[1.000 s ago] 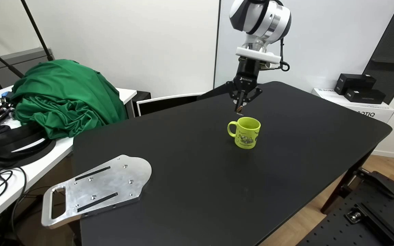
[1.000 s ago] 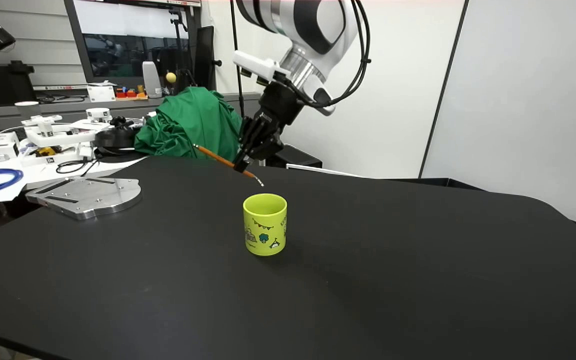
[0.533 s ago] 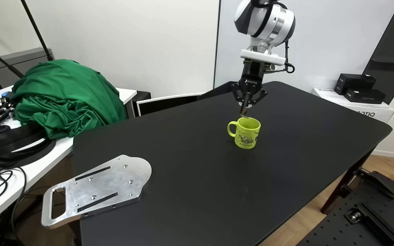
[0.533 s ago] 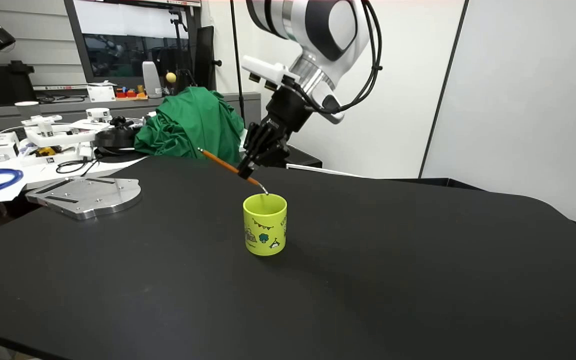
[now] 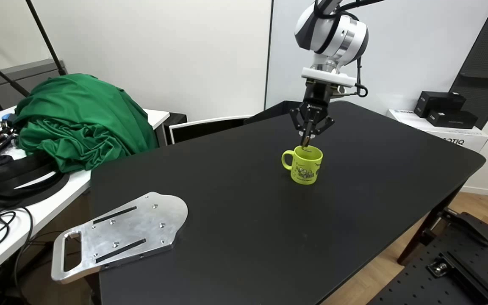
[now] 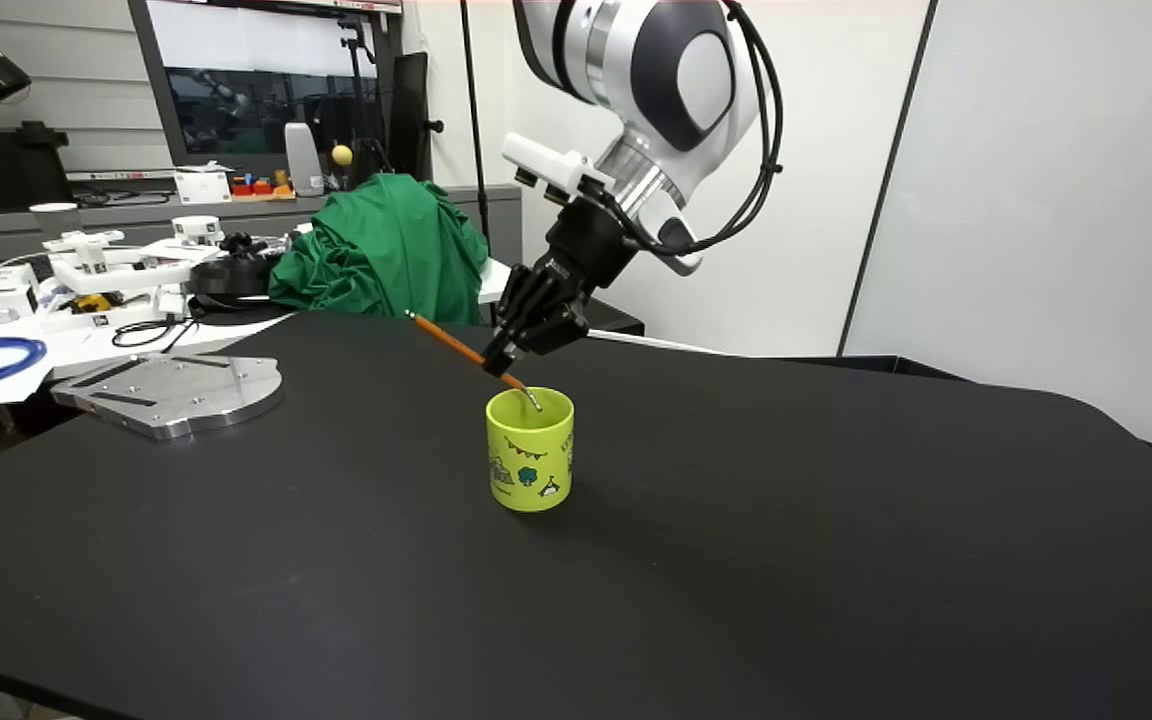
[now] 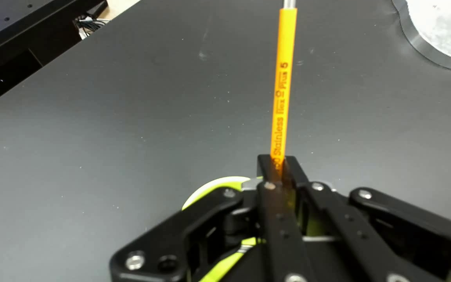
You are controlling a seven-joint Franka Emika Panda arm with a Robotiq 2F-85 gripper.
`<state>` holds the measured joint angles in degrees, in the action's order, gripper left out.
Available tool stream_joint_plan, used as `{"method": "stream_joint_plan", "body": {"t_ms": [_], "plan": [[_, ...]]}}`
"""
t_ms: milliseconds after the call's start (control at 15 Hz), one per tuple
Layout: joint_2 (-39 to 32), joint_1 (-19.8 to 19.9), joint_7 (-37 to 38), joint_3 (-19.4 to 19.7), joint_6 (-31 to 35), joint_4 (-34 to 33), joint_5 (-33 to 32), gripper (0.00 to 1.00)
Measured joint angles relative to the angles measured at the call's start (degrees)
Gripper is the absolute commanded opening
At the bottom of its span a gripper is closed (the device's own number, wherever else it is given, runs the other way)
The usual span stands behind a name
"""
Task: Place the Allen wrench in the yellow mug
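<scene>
The yellow mug stands upright on the black table; it also shows in an exterior view. In the wrist view the mug is mostly hidden behind the gripper. My gripper is shut on the Allen wrench, an orange rod with bare metal ends, held tilted. Its lower metal tip appears just inside the mug's mouth; its upper end points up and away. In the wrist view the wrench sticks out from between the fingertips. The fingertips are just above the mug's rim.
A silver metal plate lies at the table's edge, seen in both exterior views. A green cloth heap lies on a white side table. Black boxes stand beyond the table's far side.
My gripper has moved down and toward the mug, carrying the Allen wrench. The wrench's lower tip has gone from above the rim into the mug's mouth. The mug has not moved.
</scene>
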<state>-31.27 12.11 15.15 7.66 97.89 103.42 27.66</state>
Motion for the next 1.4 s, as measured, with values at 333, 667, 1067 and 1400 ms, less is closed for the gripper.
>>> {"method": "stream_joint_plan", "body": {"t_ms": [333,667,1067,1400], "plan": [[-2.55,0.12,0.75,0.25,-0.47,-0.95,0.48,0.02],[-5.89,0.28,1.6,0.43,-0.46,-2.94,0.5,0.55],[-5.55,0.12,1.49,0.34,-0.08,-4.94,0.43,0.95],[-0.98,-2.73,-1.49,0.21,7.21,-4.21,-3.09,1.0]]}}
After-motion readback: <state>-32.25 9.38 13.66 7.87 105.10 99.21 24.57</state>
